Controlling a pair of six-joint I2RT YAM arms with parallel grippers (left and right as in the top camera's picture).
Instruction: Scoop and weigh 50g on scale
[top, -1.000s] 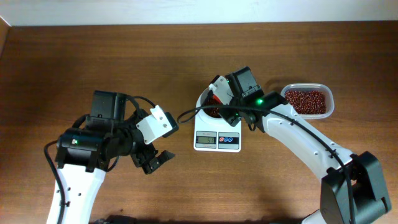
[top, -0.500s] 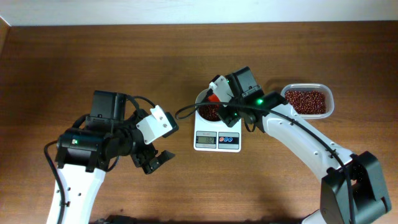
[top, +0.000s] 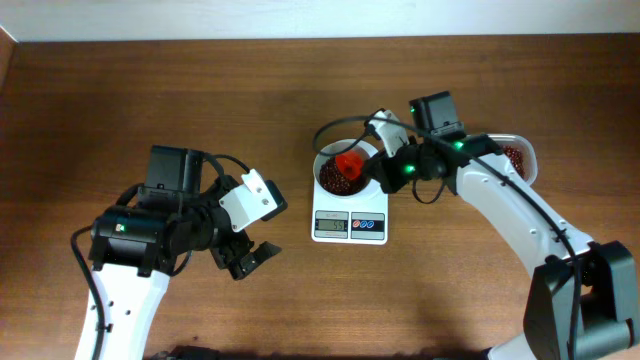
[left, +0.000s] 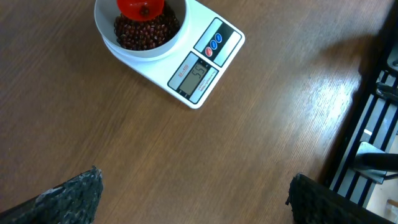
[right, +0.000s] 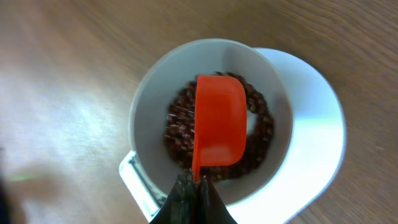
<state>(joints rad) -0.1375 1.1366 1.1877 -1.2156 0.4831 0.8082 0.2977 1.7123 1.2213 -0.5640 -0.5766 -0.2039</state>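
Scale is sitting on the desk, beans in its bowl; right pincer is gripping a red scoop directly above it, handle pointing rightward; left pincer is hanging wide, farther off.

The only writing is on the small white digital kitchen scale: dark digits on its grey LCD display, reading 55.

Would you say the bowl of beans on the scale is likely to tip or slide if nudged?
Probably stable: the bowl is wide, with beans weighing its bottom. It likely slides rather than tips, since it merely rests on the smooth scale.
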